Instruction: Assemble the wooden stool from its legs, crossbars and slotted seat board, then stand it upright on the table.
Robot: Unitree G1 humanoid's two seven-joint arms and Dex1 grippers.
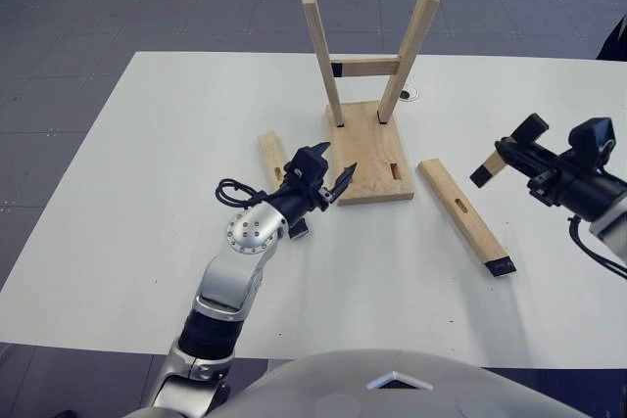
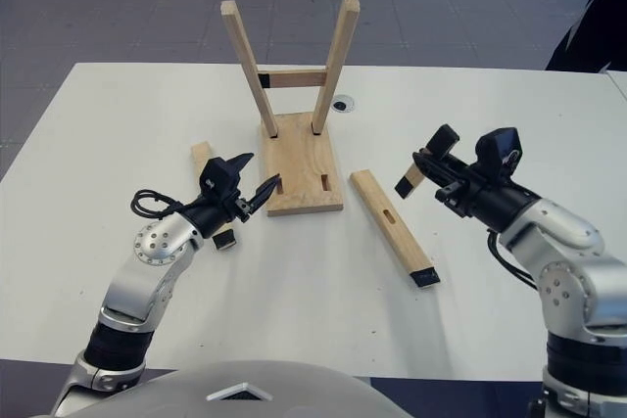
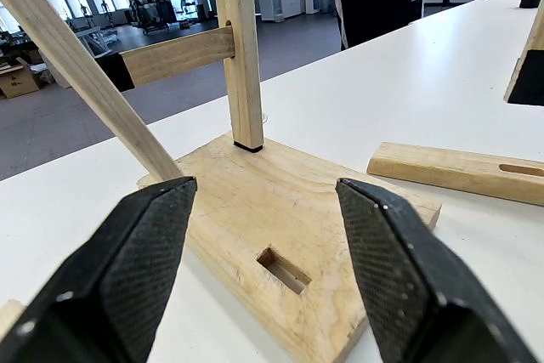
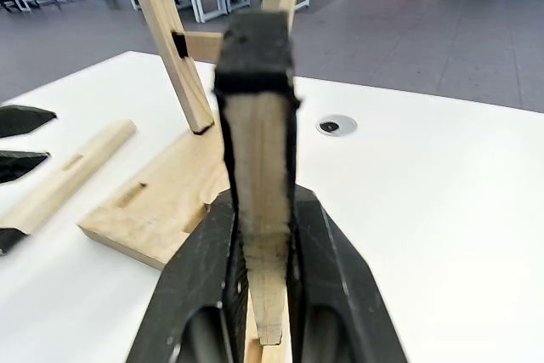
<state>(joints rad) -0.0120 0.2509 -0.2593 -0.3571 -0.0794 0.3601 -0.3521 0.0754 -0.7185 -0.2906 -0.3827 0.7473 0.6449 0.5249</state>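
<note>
The white desk [image 1: 147,163] carries a flat seat board [image 1: 370,171] near its middle, and two upright legs [image 1: 322,61] stand in the board's far end. A loose leg [image 1: 465,214] lies flat just right of the board, its black tip toward the near edge. Another leg [image 1: 271,156] lies left of the board. A round grommet [image 1: 408,94] sits behind the board.

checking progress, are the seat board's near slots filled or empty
Empty: both near slots in the seat board show as bare holes.

The counter [image 1: 137,163] is white. The seat board [image 1: 364,159], loose leg [image 1: 462,210] and crossbar [image 4: 259,167] are pale wood, the last two black-tipped. The left hand [image 1: 341,158] and right hand [image 2: 437,157] are black.
</note>
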